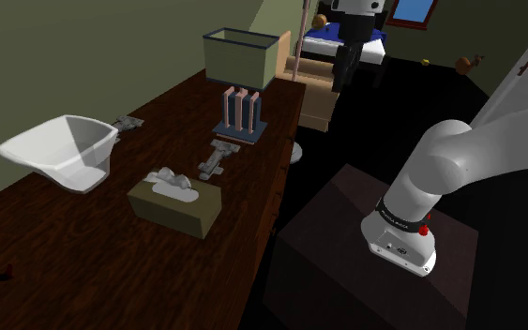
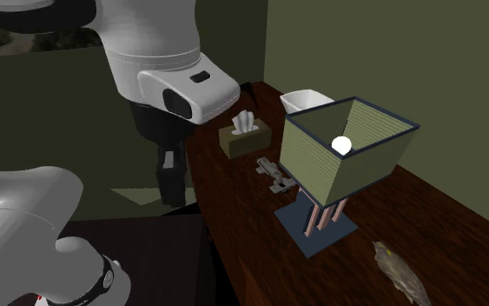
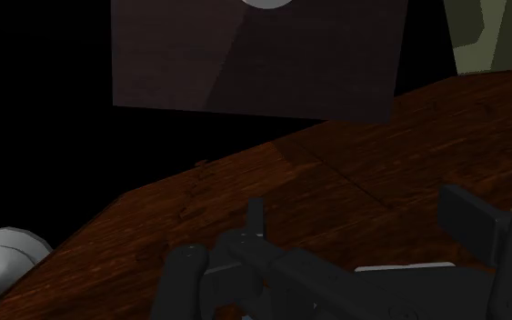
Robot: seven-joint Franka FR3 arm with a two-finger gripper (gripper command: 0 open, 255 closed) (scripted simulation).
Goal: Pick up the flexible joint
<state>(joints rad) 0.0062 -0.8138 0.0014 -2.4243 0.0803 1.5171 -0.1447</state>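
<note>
Small grey flexible joint (image 1: 217,159) lay on dark wood table (image 1: 65,253), just beside lamp's blue base (image 1: 240,131), long axis toward olive tissue box (image 1: 174,204). All-black gripper (image 1: 344,67) hung off table edge, well apart; I judged next move approx. inward, down. Jaws: open, fingers well apart in wrist view.

White arm (image 1: 459,164) arched high overhead, black hand (image 2: 174,196) pointing downward.

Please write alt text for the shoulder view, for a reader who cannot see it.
A white robot arm reaches from its dark stand up beside a dark wooden table, its black gripper high near the table's far end. On the table are a small grey joint, a lamp, a tissue box and a white bowl.
</note>
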